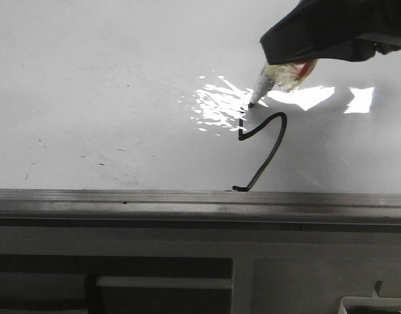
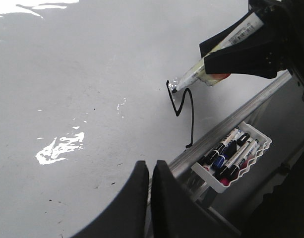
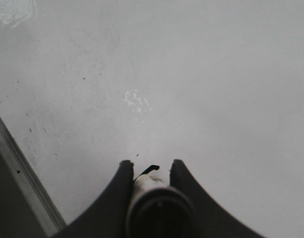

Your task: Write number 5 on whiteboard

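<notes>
A black right gripper [image 1: 298,62] reaches in from the upper right of the front view, its fingers clamped on a white marker [image 1: 269,80] whose dark tip touches the whiteboard [image 1: 108,98] right of centre. Below the tip runs the number 5 [image 1: 262,147], a thin black line that drops a short way, swings right into a rounded hook and slants down to a small foot just above the grey edge rail [image 1: 187,203] crossing the lower part of the frame. Bright glare patches lie on the glossy board beside the tip and to its right, and faint dark specks dot the left half. In the left wrist view, the left gripper [image 2: 151,173] shows at the bottom centre, its two dark fingers [image 2: 137,198] nearly pressed together with only a slit between them and nothing held. The same view shows the marker [image 2: 191,75] in the upper right, tilted with its tip at the top of the stroke [image 2: 184,106]. At the lower right, a small white tray [image 2: 261,144] with a wavy rim hangs just beyond the rail; in it lie several markers [image 2: 231,156] side by side, with black, blue and red parts showing. The right wrist view shows the marker's barrel [image 3: 144,186] wedged between the two fingers [image 3: 119,181] at the bottom centre, with a short dark stroke just ahead of it.
</notes>
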`<state>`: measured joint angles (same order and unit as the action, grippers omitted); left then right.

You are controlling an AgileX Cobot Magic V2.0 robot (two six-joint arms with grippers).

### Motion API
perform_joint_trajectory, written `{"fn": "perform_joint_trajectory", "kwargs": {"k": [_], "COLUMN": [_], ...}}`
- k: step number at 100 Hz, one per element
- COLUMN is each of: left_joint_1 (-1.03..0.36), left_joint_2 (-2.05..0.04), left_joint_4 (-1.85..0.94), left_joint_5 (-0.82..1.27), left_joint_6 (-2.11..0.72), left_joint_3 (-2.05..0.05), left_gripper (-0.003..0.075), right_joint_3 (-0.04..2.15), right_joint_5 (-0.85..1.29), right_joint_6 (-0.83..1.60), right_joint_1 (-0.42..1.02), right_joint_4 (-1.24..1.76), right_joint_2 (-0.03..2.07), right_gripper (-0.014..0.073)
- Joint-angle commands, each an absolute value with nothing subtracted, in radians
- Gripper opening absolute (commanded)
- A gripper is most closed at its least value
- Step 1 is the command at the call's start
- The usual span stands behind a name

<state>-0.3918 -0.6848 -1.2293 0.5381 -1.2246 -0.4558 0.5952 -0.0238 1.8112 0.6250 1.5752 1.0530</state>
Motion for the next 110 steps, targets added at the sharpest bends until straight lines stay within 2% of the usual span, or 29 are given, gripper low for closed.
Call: {"fn": "perform_joint_trajectory", "kwargs": {"k": [1, 59, 110], "left_joint_1": [-0.391, -0.391, -0.391], "left_joint_2": [-0.682, -0.682, -0.682], "left_joint_4": [-1.274, -1.274, -1.276], "left_joint_5": [0.530, 0.530, 0.537], "left_joint_6": [-1.218, -1.218, -1.218], "left_joint_3": [-0.484, -0.484, -0.484], "left_gripper": [-0.0020, -0.0020, -0.0020], "right_joint_3": [0.633, 0.633, 0.629], "right_joint_5": [-0.033, 0.009, -0.101], "right_joint_6": [1.820, 1.820, 1.820], "right_joint_1": [0.618, 0.618, 0.618], "right_joint_4": [1.560, 1.560, 1.571], "right_joint_2": [1.042, 1.069, 1.071], "right_gripper": [-0.0053, -0.0053, -0.0053]}}
